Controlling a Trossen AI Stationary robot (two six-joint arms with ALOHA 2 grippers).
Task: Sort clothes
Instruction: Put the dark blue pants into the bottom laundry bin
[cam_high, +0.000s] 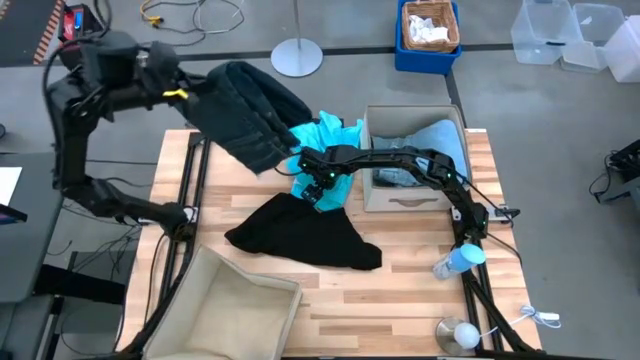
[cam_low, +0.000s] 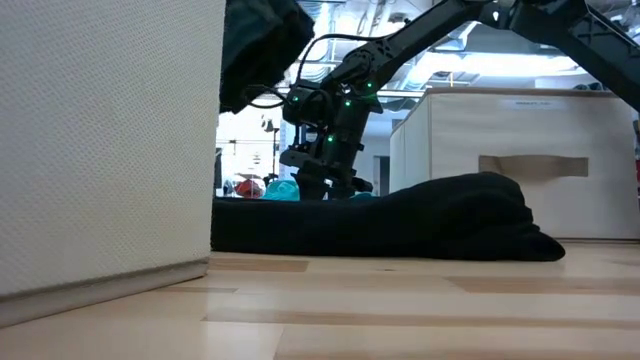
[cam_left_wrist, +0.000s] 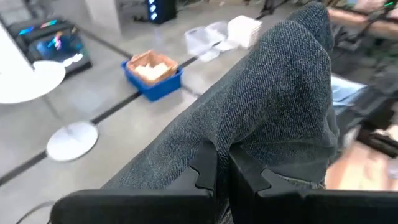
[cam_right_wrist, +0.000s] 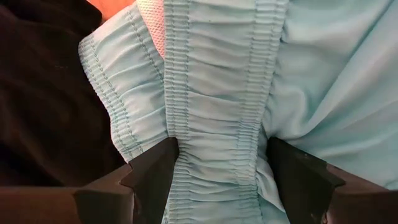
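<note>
Right wrist view shows the right hand (cam_right_wrist: 221, 171) half open, fingers straddling the turquoise garment's (cam_right_wrist: 249, 93) gathered waistband.

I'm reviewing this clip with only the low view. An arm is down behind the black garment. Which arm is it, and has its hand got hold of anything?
Observer: It is the right arm. The right hand is open, with the elastic waistband of the turquoise garment between its fingers, not yet clamped.
Operator: And the dark cloth hanging at the top left of my picture?
Observer: That is the dark green garment. The left hand is shut on it and holds it lifted above the table's back left edge.
</note>
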